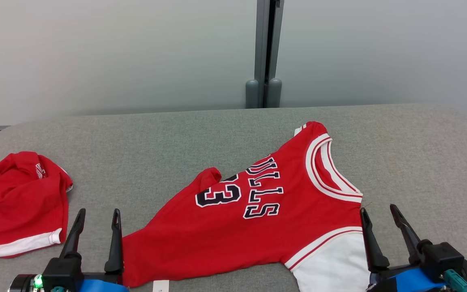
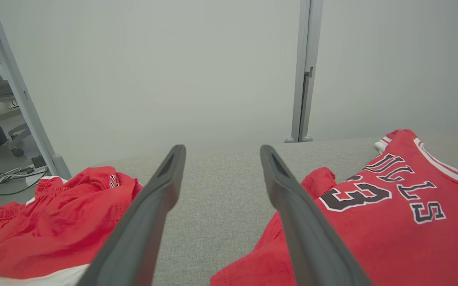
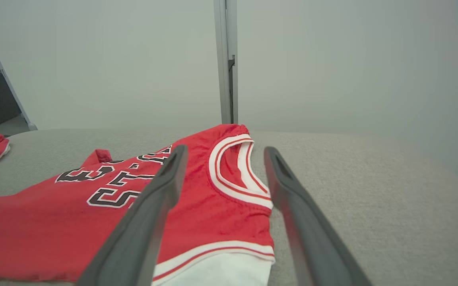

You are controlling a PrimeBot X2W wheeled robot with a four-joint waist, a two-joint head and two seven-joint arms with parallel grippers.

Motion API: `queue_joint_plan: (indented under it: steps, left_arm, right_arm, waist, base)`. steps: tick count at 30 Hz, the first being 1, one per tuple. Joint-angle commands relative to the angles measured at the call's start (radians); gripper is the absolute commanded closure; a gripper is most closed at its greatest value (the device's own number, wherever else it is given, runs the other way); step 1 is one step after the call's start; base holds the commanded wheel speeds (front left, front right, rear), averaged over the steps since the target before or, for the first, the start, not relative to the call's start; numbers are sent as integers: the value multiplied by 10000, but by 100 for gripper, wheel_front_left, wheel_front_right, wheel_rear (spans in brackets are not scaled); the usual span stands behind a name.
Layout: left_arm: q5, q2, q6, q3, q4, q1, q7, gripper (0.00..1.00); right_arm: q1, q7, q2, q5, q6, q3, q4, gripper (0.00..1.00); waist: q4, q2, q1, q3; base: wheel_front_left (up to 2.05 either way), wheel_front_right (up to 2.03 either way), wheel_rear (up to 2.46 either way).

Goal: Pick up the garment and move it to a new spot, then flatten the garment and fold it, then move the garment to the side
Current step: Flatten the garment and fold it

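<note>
The garment [image 1: 258, 219] is a red jersey with black-and-white lettering, a white-trimmed neck and a white sleeve. It lies spread on the grey table [image 1: 176, 138], neck toward the right; its far edge is folded into a bump. My left gripper [image 1: 97, 217] stands open at the garment's lower left hem, holding nothing. My right gripper [image 1: 379, 213] stands open at the neck side, above the white sleeve. The left wrist view shows the garment [image 2: 372, 222] right of my fingers [image 2: 288, 198]. In the right wrist view the garment's neck [image 3: 233, 167] lies between the open fingers [image 3: 161, 190].
A second red cloth with a white hem [image 1: 14, 202] lies crumpled at the table's left edge, also seen as a red heap [image 2: 54, 222] in the left wrist view. A pale wall with a grey post [image 1: 268, 52] stands behind the table.
</note>
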Motion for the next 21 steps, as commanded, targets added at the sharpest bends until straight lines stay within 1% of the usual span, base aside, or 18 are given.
queue_joint_plan:
  steps: [1, 21]
  left_arm:
    - [34, 10, 7, -70, 42, 109, -5, 0]
    - [-107, -2, -3, -206, 541, 95, -4, 0]
  right_arm:
    - [154, -36, -25, -65, 1, -69, 45, 0]
    - [236, -36, -25, -238, 1, -34, 345, 0]
  waist:
    - [0, 0, 1, -20]
    - [4, 0, 1, -32]
  base:
    - [0, 0, 0]
    - [0, 0, 0]
